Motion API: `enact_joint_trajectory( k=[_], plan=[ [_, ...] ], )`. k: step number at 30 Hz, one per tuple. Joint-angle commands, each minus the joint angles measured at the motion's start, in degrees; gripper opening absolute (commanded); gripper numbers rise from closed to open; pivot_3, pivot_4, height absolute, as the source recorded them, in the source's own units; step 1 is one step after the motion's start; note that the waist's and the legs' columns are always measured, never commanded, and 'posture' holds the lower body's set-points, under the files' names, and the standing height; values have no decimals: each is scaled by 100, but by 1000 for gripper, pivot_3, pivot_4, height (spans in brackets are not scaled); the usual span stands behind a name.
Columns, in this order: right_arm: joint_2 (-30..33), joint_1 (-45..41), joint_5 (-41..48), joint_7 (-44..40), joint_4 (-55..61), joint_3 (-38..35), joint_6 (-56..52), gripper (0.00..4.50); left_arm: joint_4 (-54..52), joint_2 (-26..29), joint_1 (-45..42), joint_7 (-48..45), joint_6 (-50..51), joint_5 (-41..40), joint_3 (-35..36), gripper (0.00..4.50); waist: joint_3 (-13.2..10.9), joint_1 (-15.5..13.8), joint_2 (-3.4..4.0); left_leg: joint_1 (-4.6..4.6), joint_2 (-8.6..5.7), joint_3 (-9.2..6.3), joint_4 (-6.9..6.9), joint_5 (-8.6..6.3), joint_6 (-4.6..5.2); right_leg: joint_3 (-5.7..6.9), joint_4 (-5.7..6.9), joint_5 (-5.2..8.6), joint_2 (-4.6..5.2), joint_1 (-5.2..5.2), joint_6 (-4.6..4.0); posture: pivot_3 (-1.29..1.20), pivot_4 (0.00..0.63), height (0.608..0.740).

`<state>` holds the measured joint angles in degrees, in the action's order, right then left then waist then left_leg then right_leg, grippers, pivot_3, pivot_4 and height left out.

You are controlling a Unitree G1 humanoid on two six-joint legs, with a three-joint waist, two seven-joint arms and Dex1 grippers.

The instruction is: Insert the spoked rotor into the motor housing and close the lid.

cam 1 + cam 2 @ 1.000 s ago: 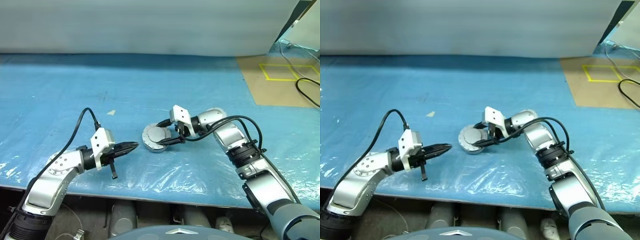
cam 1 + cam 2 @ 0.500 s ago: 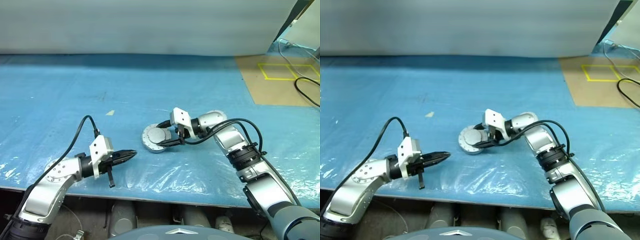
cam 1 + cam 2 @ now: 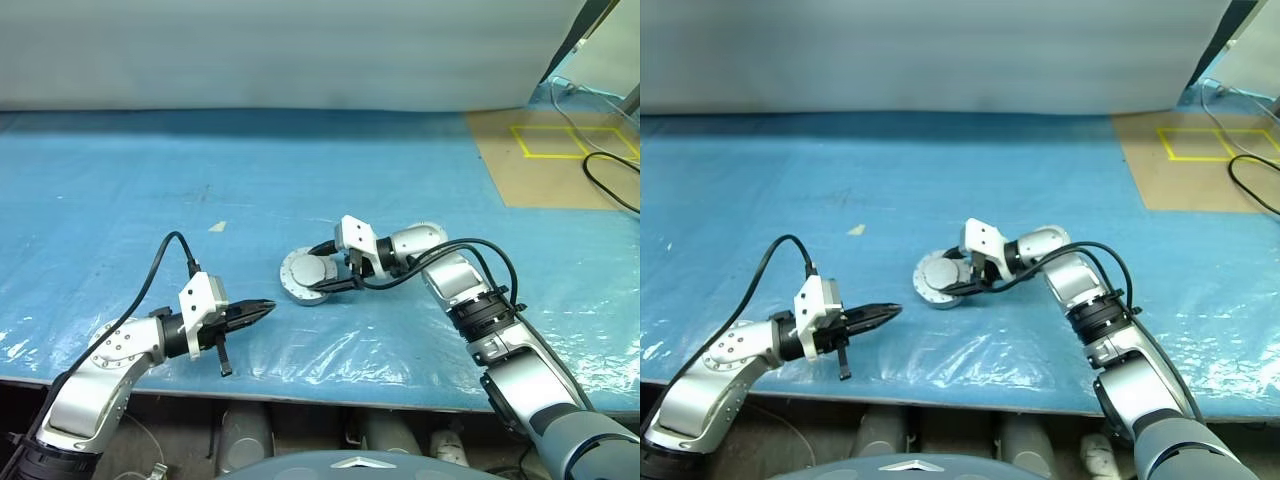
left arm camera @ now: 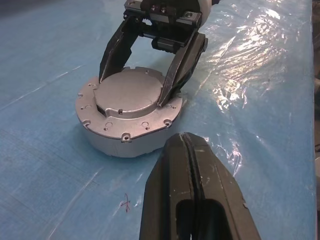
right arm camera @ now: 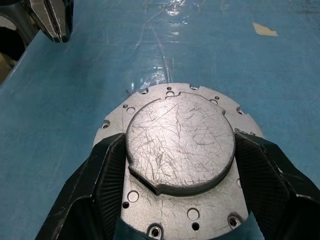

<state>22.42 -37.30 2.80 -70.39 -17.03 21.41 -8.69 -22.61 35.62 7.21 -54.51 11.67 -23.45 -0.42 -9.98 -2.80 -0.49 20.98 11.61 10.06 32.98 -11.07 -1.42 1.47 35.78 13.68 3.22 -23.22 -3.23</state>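
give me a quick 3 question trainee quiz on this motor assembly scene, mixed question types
1. True or false: the round silver-grey metal lid already sits on the round grey metal motor housing.
2. Multiple choice: the right end effector has its black fingers
A. shut beside the housing
B. either side of the lid's raised disc
C. lifted well above the blue plastic-covered table
3. Fill in: the left end effector is ____, with nothing between its fingers, off to one side of the housing.

Key: 1 true; 2 B; 3 shut
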Motion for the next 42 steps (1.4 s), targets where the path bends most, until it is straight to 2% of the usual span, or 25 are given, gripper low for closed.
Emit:
enact_joint_trajectory(
  k=[1, 9, 15, 20, 28, 36, 42],
  plan=[
    [50, 124, -179, 42, -204, 127, 212, 3000, 174, -43, -104, -59, -206, -19, 49, 0, 3, 4, 3, -1, 0, 0, 0, 0, 0, 0, 0, 0, 0, 1, 0, 0, 150, 740],
    [-2, 122, -105, 79, -579, 26, -10, 3000, 947, -294, -525, -26, -705, 176, 14, 0, 16, 0, 9, -44, -1, 0, 1, -1, 1, -1, 0, 0, 2, 42, 0, 0, 150, 740],
    [27, 178, -38, 75, -414, -24, -147, 3000, 1227, -683, -1018, -32, -643, 76, -139, 0, 19, -33, 11, -68, -4, -2, 0, -1, 1, -2, -3, 0, 6, 68, 0, 0, 150, 740],
    [33, 265, -35, 140, -263, -31, -236, 3000, 2200, -1026, -1481, -240, -1116, 331, -376, 0, 24, -39, 16, -68, -4, -2, -3, -1, 1, -3, -6, 0, 5, 67, 0, 0, 150, 740],
    [135, 359, 6, 282, -86, -122, -387, 3000, 3558, -1064, -1901, -436, -1990, 904, -552, 0, 26, -98, 15, -66, -5, -6, -10, -1, 1, -3, -11, 0, 6, 65, 0, 0, 150, 740],
    [215, 488, 43, 324, 130, -130, -523, 3000, 3775, -1551, -2254, -422, -2095, 1001, -775, 0, 28, -162, 15, -83, -12, -6, -14, -1, 1, -4, -14, 0, 17, 82, 1, 0, 150, 740],
    [222, 485, 38, 376, 193, -120, -577, 3000, 4009, -1388, -2229, -638, -2239, 1223, -886, 0, 28, -162, 16, -83, -12, -7, -24, -1, 1, -4, -21, 1, 16, 79, 1, 0, 150, 740]
  ],
)
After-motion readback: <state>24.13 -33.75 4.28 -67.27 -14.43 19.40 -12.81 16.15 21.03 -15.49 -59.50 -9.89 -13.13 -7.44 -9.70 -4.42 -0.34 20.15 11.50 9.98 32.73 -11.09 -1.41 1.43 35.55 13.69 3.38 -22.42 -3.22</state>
